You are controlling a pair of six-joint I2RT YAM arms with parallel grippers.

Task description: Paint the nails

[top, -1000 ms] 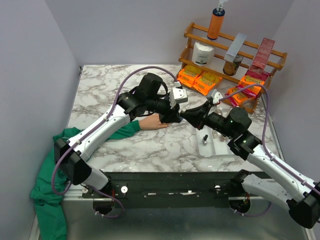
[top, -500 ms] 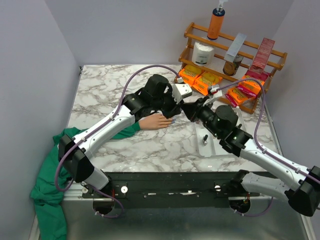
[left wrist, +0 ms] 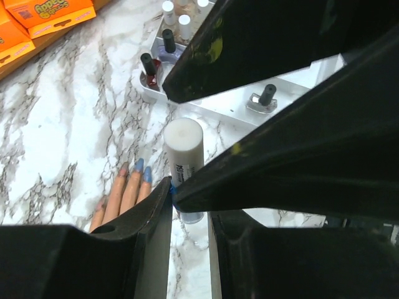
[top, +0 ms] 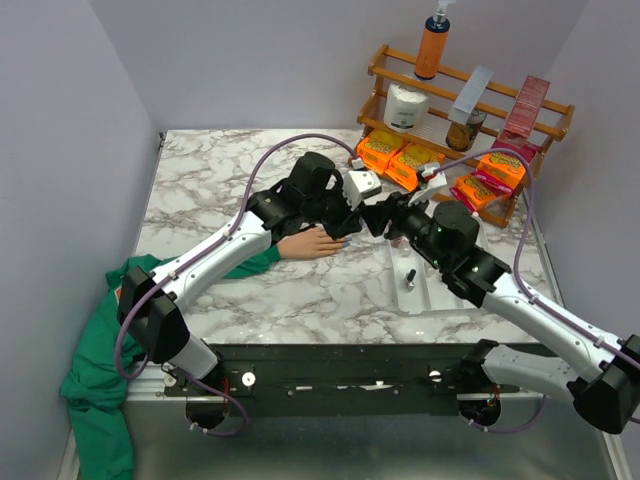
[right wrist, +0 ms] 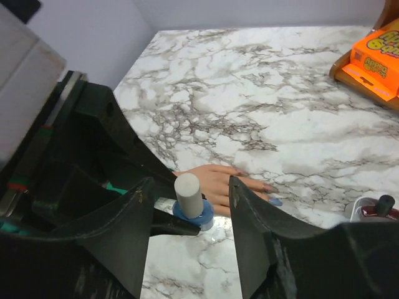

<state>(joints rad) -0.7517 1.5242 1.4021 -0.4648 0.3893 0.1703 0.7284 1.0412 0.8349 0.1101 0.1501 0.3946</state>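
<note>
While the nails (left wrist: 140, 169) of the fake hand (right wrist: 218, 179) lie mid-frame on the bench (top: 200, 190), some bluish, your left tool (left wrist: 187, 208) clenches the polish bottle (right wrist: 194, 217); your right tool (right wrist: 190, 182) gapes around its white cap (left wrist: 183, 146). Next, I judge: close, unscrew.

Nails (left wrist: 142, 169): tiny, on fingertips of peach fake hand (top: 312, 243), palm down, flat on marble tabletop (top: 200, 190) approx centre. Fingers point to 3 o'clock in top view. Left wrist view: two nails blue; neighbour at their 9 o'clock looks pinkish. Rest hidden.
</note>
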